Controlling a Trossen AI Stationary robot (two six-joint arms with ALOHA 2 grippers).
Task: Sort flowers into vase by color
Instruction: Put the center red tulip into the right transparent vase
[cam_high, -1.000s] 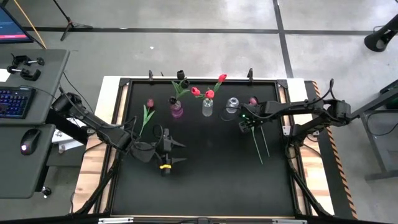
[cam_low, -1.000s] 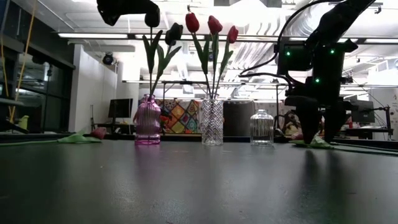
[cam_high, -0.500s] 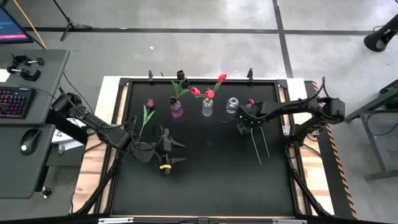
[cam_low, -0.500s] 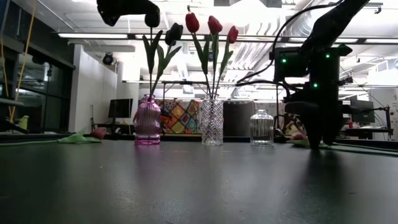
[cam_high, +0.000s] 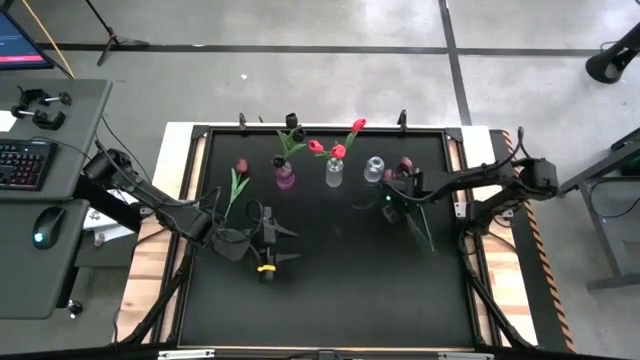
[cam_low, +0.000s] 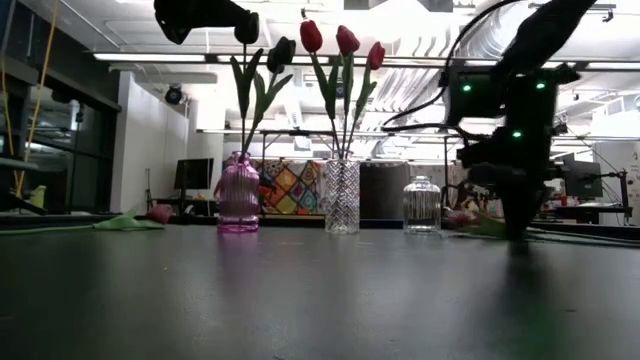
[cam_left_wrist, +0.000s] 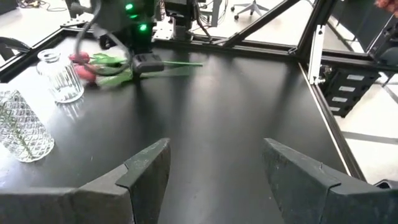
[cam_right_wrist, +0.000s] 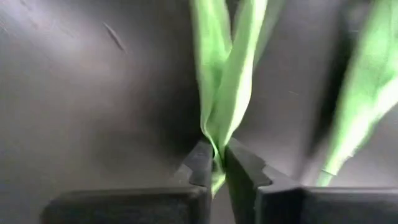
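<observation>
Two flowers (cam_high: 418, 222) lie side by side near the table's right side, their pink heads (cam_left_wrist: 81, 65) beside a small empty clear vase (cam_high: 374, 168). My right gripper (cam_high: 392, 203) stands over them, pointing down, shut on the green of one (cam_right_wrist: 227, 81). A pink vase (cam_high: 285, 176) holds dark flowers, and a tall clear vase (cam_high: 333, 172) holds red ones. Another pink flower (cam_high: 237, 182) lies flat at the far left. My left gripper (cam_high: 288, 246) hovers open at the table's middle left, with nothing between its fingers. My right gripper pinches the flower's green leaves (cam_right_wrist: 219, 134), where they narrow toward the stem, between its two fingertips (cam_right_wrist: 202, 163). The fingers come from above, pointing down. The flower lies about level at the table top; whether it is lifted clear I cannot tell.
The three vases stand in a row along the far edge. The second flower's leaf (cam_right_wrist: 364, 87) lies close beside the held one. The table's black frame (cam_left_wrist: 314, 43) borders the right side. The dark mat's near half (cam_high: 330, 300) is bare.
My right gripper has come down to the table over the two flowers and shut on the leaves of one. The flowers have shifted a little under it.
</observation>
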